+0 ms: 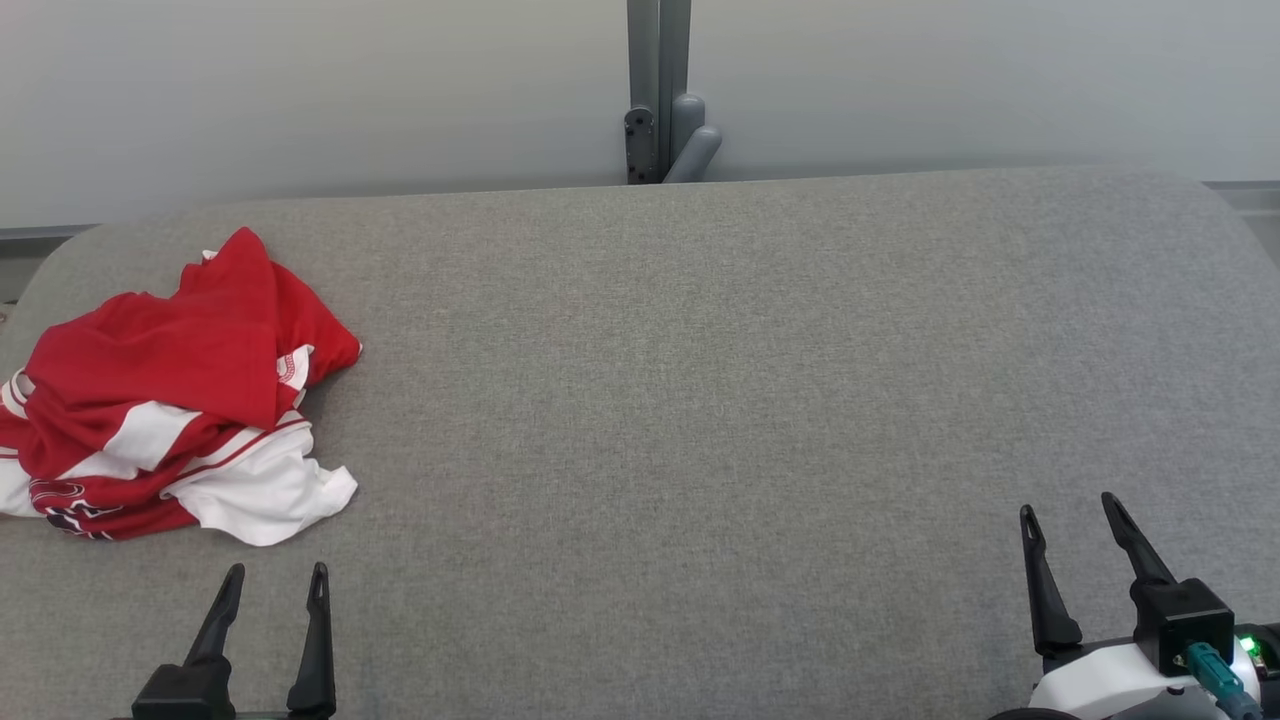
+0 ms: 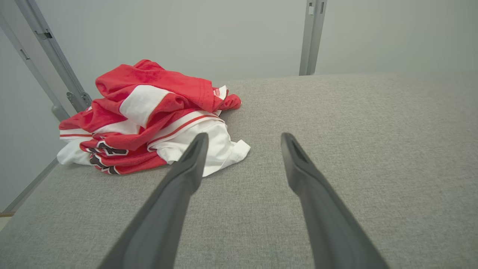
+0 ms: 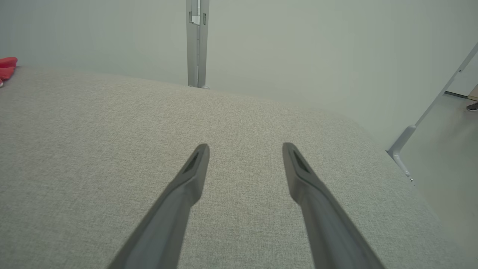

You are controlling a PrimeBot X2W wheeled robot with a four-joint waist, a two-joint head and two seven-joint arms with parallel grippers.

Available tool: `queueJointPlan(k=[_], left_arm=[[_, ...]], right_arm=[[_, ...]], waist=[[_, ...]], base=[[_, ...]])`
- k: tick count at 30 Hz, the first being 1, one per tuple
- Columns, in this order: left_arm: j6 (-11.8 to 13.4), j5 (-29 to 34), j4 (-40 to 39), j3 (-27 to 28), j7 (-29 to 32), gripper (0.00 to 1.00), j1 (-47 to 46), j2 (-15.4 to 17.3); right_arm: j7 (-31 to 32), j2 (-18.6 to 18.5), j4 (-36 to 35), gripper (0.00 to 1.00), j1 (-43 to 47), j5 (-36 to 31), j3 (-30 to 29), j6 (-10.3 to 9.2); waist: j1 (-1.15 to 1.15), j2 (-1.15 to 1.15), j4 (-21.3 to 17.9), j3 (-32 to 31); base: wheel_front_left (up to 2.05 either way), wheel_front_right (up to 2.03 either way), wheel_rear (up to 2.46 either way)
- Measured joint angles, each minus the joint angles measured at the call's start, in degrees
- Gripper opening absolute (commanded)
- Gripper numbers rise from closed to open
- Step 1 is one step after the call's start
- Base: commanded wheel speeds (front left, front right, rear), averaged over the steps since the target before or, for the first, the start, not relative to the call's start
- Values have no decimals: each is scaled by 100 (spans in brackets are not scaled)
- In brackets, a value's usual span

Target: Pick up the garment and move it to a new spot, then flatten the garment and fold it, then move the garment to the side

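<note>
- Head view: the garment (image 1: 170, 400) lies in a crumpled heap at the far left of the grey padded table (image 1: 700, 400), and it reaches the picture's left border. A pull toward that side could probably drag it over the rim. The left gripper (image 1: 278, 572), fingers apart and empty, is just beside its white corner. The right gripper (image 1: 1068, 506), also spread and empty, is well apart from it. The middle and right of the table give wide room.
- Left wrist view: the heap has many layers, so a pinch may catch only one and the rest would trail and twist. A slanted frame bar (image 2: 48, 63) stands close behind the heap.
- Right wrist view: the table rounds off to the right. A frame leg (image 3: 407, 138) and a shoe (image 3: 472, 107) are beyond it, so a wide swing there is risky.
</note>
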Motion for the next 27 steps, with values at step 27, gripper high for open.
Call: queueJointPlan(k=[27], left_arm=[[-11, -229, 65, 99, 0, 100, -2, -37]], right_arm=[[-1, 42, 27, 100, -1, 89, -116, 0]], waist=[[0, 0, 33, -18]], base=[[0, 0, 0]])
